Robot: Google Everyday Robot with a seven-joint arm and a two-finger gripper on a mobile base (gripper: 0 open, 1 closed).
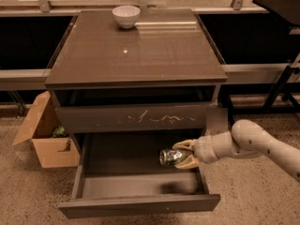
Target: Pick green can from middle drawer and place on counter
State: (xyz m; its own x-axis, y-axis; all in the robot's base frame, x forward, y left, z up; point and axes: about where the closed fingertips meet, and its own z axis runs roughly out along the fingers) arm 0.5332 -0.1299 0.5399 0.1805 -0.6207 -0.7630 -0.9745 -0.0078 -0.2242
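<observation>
The two-finger gripper (176,156) hangs over the right half of the open drawer, its cream-coloured fingers (186,146) closed on a small, mottled dark green can (168,157), one finger above it and one beneath. The can lies on its side, its silvery end turned to the left. It is held clear of the drawer floor, where a soft shadow lies below it and a little to the right. The label is a blotch of green and pale patches, and no lettering on it can be read.

Behind the fingers, a pale wrist joins a thick, rounded, off-white arm (253,142). The arm comes in from the right edge, bends at a bulging joint, and reaches leftward almost level.

The wide, shallow, dark grey middle drawer (140,205) is pulled well out, showing a plain front panel. Just above it sits a closed drawer front with pale scratch marks (136,118).

On top lies the counter (136,55), a glossy grey-brown slab that catches reflections. A round white bowl (126,16) stands near the slab's far edge.

To the cabinet's left, an open cardboard box (47,144) rests on the speckled floor, with something green inside it.
</observation>
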